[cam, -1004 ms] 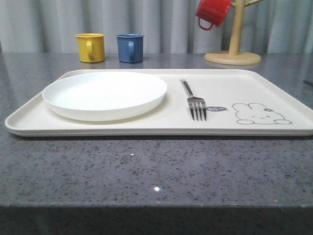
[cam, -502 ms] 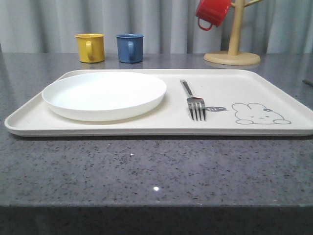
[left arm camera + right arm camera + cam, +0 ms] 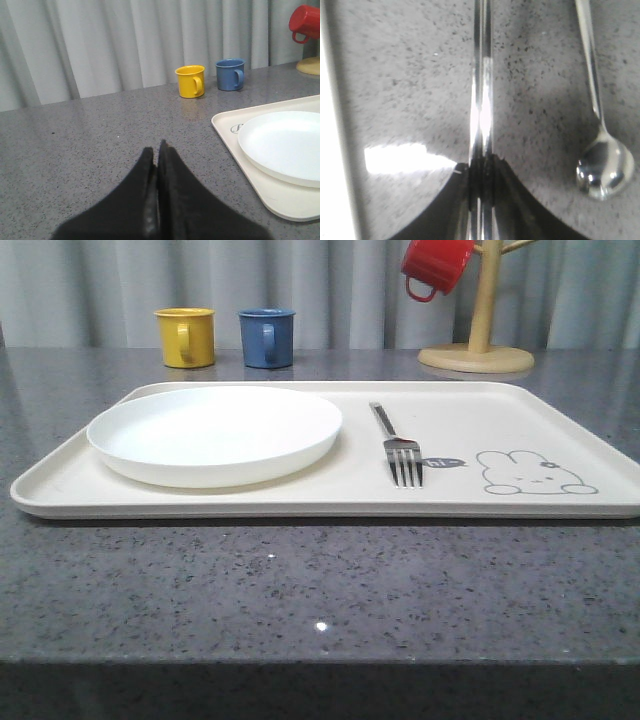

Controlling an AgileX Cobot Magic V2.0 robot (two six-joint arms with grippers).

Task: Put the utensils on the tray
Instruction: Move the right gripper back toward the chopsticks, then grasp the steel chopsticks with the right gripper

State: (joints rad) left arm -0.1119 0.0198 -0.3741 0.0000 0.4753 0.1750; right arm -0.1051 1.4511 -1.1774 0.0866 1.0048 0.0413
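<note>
The fork point(image 3: 398, 448) lies flat on the cream tray point(image 3: 470, 502), just right of the round white plate point(image 3: 214, 433) and left of the grey rabbit drawing point(image 3: 535, 472). Its long axis runs front to back, tines toward the robot and handle toward the curtain.

In the right wrist view the chopsticks point(image 3: 482, 75) are held side by side above the speckled grey worktop point(image 3: 410, 90), their long axis running straight away from the right gripper point(image 3: 481, 187), whose dark fingers are clamped on them. The spoon point(image 3: 602, 150) lies on the worktop, apart from them, with its bowl at the gripper's end.

The left gripper point(image 3: 156, 172) hovers over bare worktop beside the tray's left edge, its fingers pressed together with nothing between them. Beyond the tray stand a yellow mug point(image 3: 185, 336) and a blue mug point(image 3: 266, 337); a red mug point(image 3: 435, 265) hangs on a wooden mug tree point(image 3: 478, 335).
</note>
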